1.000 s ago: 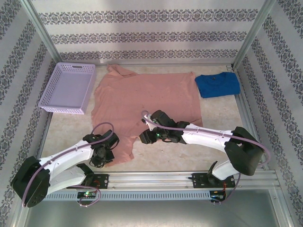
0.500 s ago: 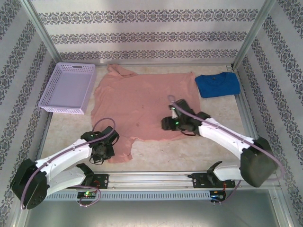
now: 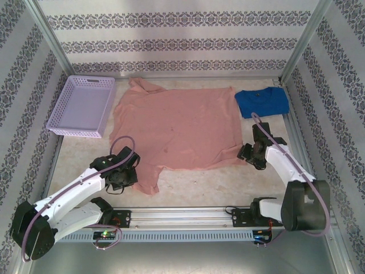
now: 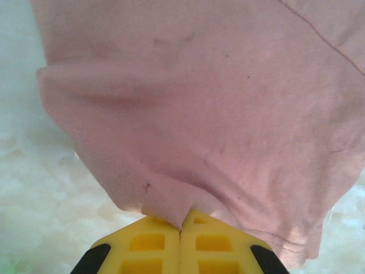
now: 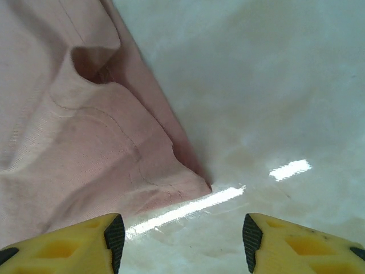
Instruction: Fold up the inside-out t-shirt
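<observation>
The salmon-pink inside-out t-shirt lies spread flat across the middle of the table. My left gripper sits at its near-left sleeve, shut on a pinch of the sleeve's edge between the yellow fingers. My right gripper hovers just off the shirt's near-right corner, open, with bare table between its fingers. That corner lies a little rumpled on the tabletop, beside the left finger.
A lilac basket stands at the far left. A folded bright blue t-shirt lies at the far right, close behind my right gripper. Metal frame rails and patterned walls enclose the table.
My right arm has swept from the shirt's middle to its near-right corner and its jaws have widened. My left gripper has closed on the sleeve edge and shifted slightly.
</observation>
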